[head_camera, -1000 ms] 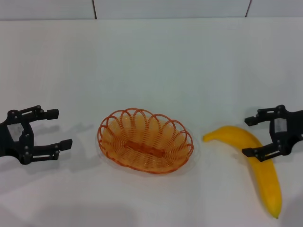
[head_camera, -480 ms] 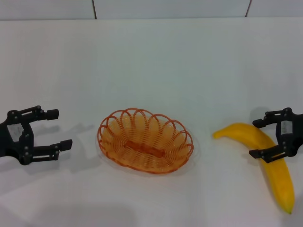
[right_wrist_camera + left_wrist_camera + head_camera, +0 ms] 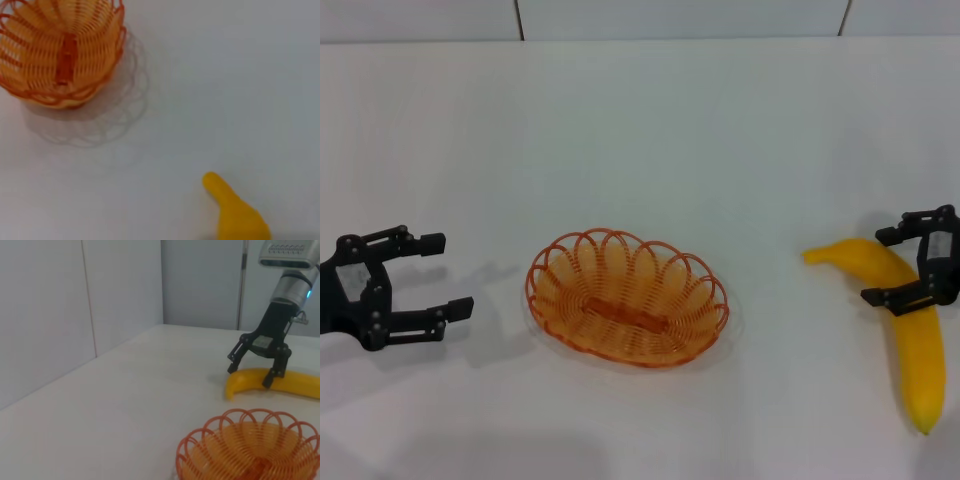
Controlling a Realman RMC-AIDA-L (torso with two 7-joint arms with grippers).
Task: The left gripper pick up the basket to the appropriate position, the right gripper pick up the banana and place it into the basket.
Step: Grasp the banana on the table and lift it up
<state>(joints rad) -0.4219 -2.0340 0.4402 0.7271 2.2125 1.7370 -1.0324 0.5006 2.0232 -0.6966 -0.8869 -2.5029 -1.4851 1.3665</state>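
1. The left gripper [image 3: 432, 276] sits at the left side of the white table [image 3: 640, 140], low over the surface. Its two black fingers are spread apart and point toward the basket, with nothing between them. It is well apart from the basket's rim.

2. The basket [image 3: 627, 296] rests on the table near the middle of the head view, an oval of orange looped wire with a scalloped rim. It holds nothing. The left wrist view shows its far rim low at the right, and the right wrist view shows it [image 3: 62, 50] standing apart from the banana's tip.

3. The banana [image 3: 905, 325] lies on the table at the right, well apart from the basket. It curves from a pointed end that faces the basket down to a far end nearer the robot. In the right wrist view only that pointed end [image 3: 235, 212] shows.

4. The right gripper [image 3: 900, 265] is down over the banana's upper curve, fingers parted and straddling the fruit, one on each side. The left wrist view shows this too [image 3: 255, 372]. Whether the pads press the skin cannot be told.
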